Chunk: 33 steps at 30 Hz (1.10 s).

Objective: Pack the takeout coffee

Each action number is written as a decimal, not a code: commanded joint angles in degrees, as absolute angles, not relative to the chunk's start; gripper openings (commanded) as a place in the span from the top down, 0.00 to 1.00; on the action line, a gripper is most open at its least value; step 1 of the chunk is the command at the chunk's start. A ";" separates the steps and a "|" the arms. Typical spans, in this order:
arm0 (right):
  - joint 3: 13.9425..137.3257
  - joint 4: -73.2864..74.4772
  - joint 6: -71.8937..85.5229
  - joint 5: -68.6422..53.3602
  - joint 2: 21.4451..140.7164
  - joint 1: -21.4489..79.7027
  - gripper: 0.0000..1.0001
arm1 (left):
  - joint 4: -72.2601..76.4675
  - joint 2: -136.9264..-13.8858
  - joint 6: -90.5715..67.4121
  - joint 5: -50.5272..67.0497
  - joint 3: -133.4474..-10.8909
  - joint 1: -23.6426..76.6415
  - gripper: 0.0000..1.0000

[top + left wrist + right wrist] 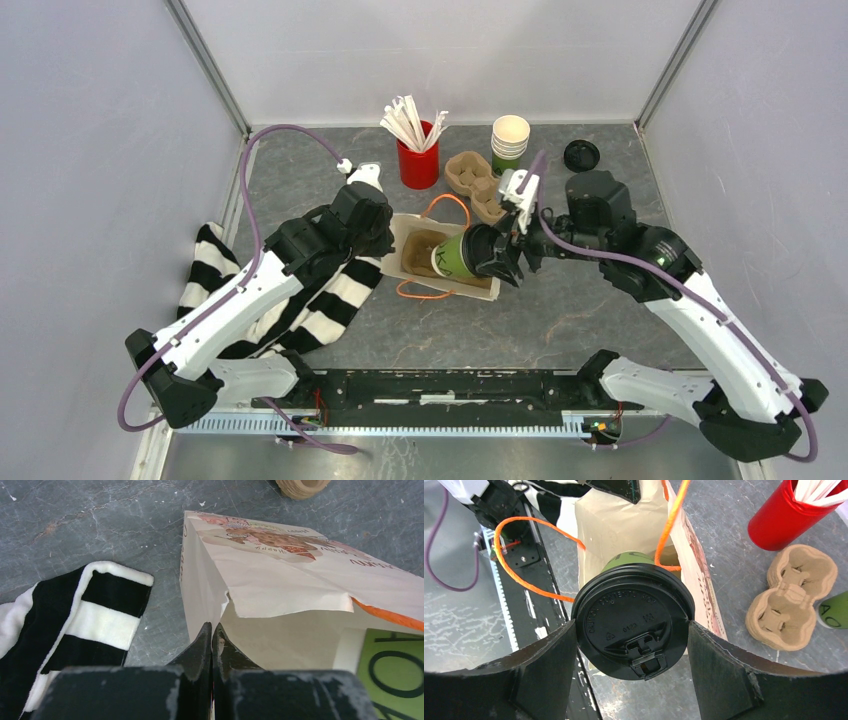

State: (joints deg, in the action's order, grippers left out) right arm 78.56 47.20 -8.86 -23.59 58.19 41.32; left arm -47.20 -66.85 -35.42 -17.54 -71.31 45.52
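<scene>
**Cup held on its side at the bag's mouth**

The cup (453,258) lay tilted almost flat, base pointing into the open bag (280,580) and lid (624,610) facing the right wrist camera. The right gripper (631,630) held it with a jaw pressed against each side of the lid's rim. The left gripper (211,635) had its jaws pressed together on the bag's near edge, holding the mouth open.

By my judgement, the cup would be light if empty. The frames did not show whether it held liquid. The paper wall would dent under a hard squeeze. The plastic lid was stiffer but smooth, and could pop off, so a hold just under the rim seemed safer. The bag was thin and floppy.

The cup was small and green, with lettering on its side. Its round black lid had a raised sip tab. The bag was cream, printed on one face, with orange cord handles (531,562).
</scene>
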 commanded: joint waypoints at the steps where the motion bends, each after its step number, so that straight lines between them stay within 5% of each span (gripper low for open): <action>1: 83.42 50.25 -11.95 -11.07 61.21 47.93 0.69 | -44.93 -65.58 -37.97 -18.55 -73.45 45.70 0.98; 12: 88.59 54.55 -15.34 6.97 69.73 59.50 0.69 | -39.39 -63.03 -34.68 -18.26 -69.30 45.70 0.98; 33: 85.86 49.46 -25.13 16.66 76.61 66.18 0.68 | -26.29 -54.18 -27.04 -17.25 -54.73 45.70 0.98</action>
